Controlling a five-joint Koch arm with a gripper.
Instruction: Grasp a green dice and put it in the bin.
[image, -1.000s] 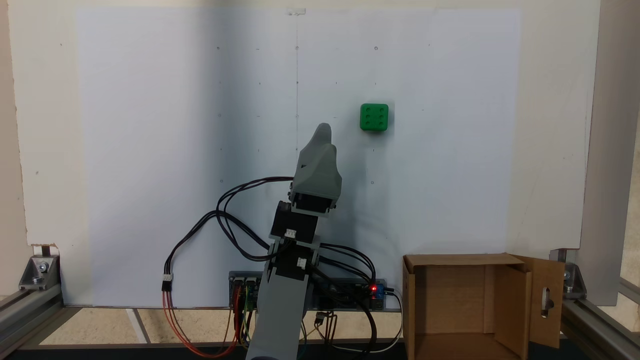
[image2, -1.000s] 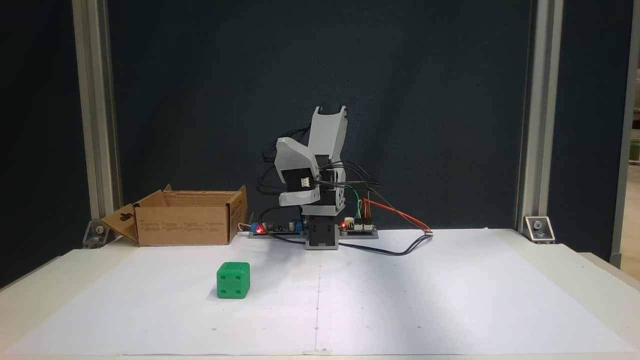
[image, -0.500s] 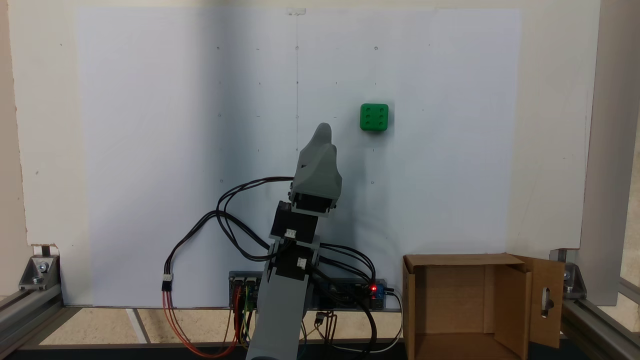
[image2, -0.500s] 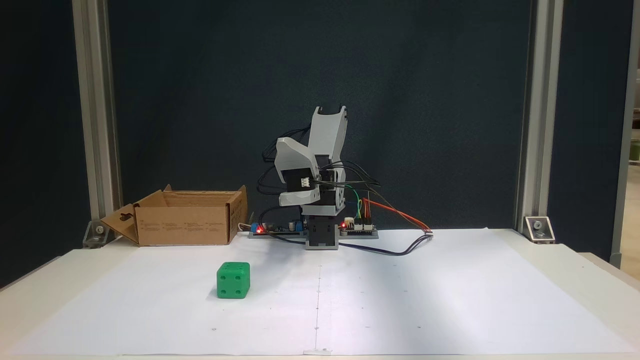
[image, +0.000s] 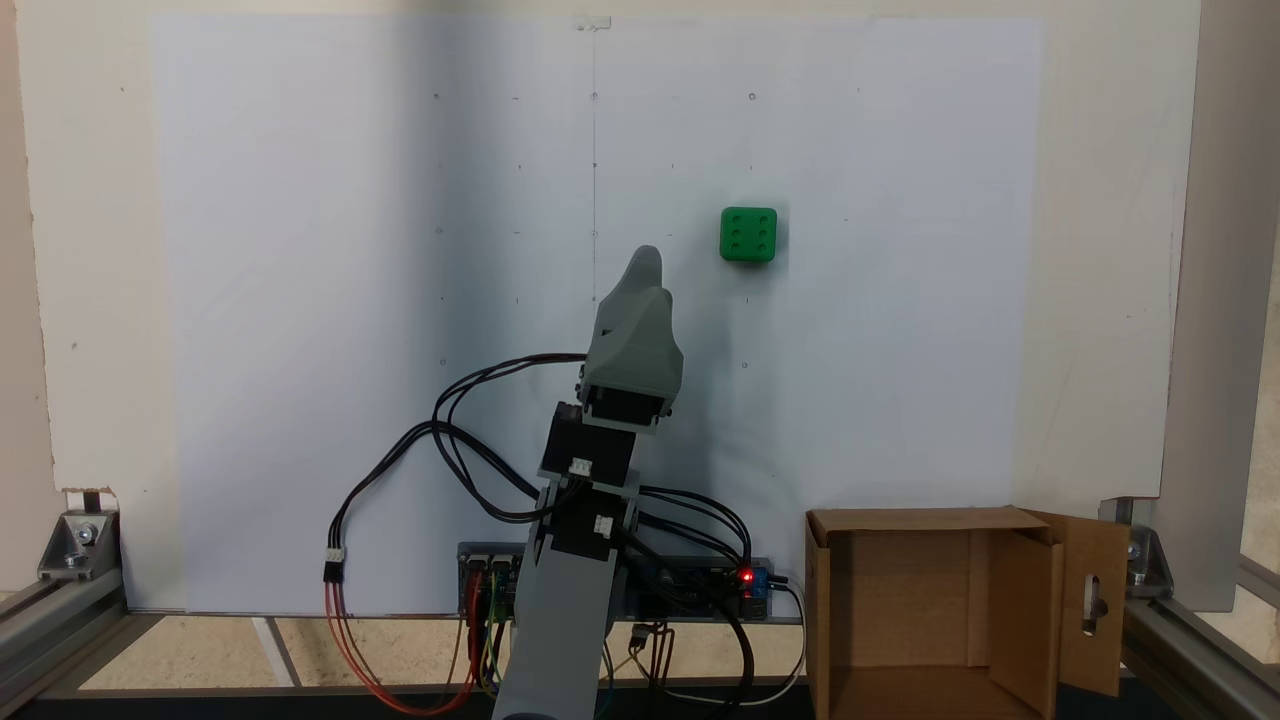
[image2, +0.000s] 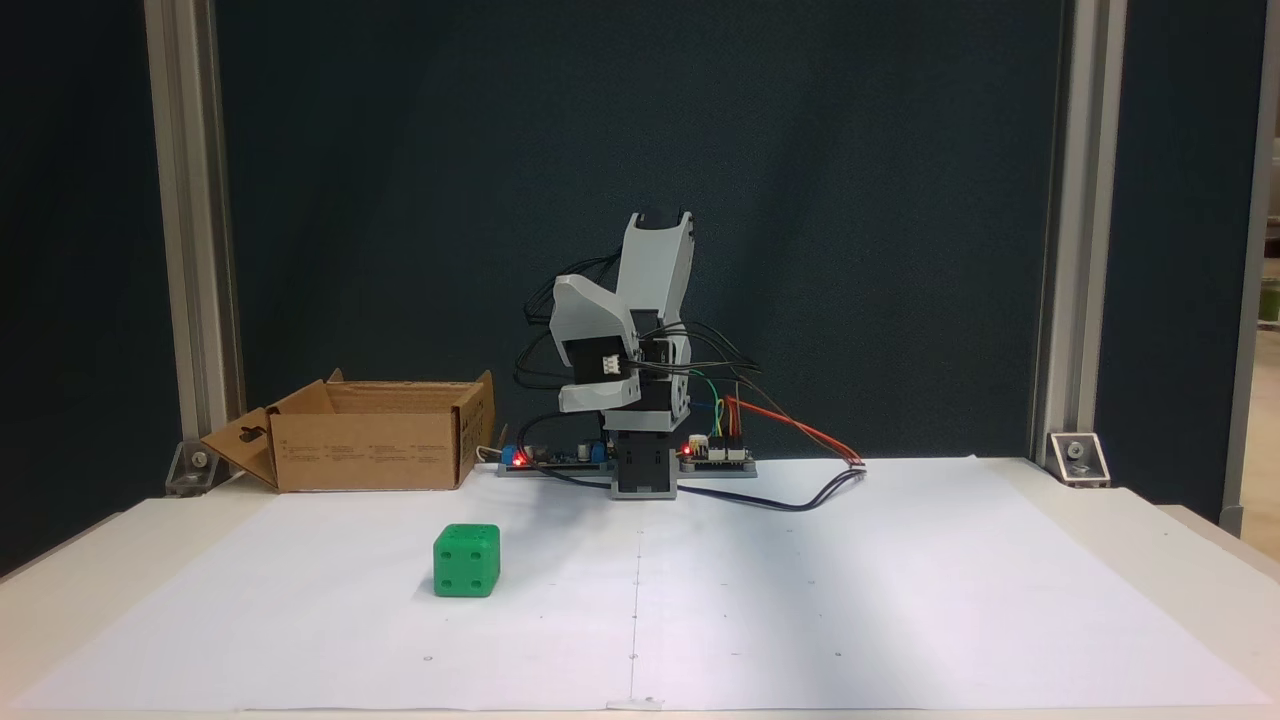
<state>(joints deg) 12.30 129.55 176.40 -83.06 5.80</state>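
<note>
None of the task's steps looks done yet, judging from both fixed views. The small bright green cube-shaped dice (image: 748, 235) sits alone on the white paper sheet (image: 300, 300) covering the table, six pips facing up in the view from above and four pips facing the camera in the front view (image2: 466, 561). Nothing touches it.

The grey plastic gripper (image: 645, 262) is held out in front of the arm's base, raised off the paper and well apart from the dice. In the view from above only one pointed tip shows, and in the front view the gripper (image2: 590, 400) is seen from its front, so whether its jaws are parted or closed cannot be told. It holds nothing.

The brown corrugated cardboard box (image: 935, 520) that serves as the bin stands beside the arm's base near the table edge, flaps open, one side flap (image2: 240, 440) carrying a slotted hole. Its visible interior appears empty.

Everything remains: reaching out to the dice, closing on it, lifting, carrying it to the box and releasing.
</note>
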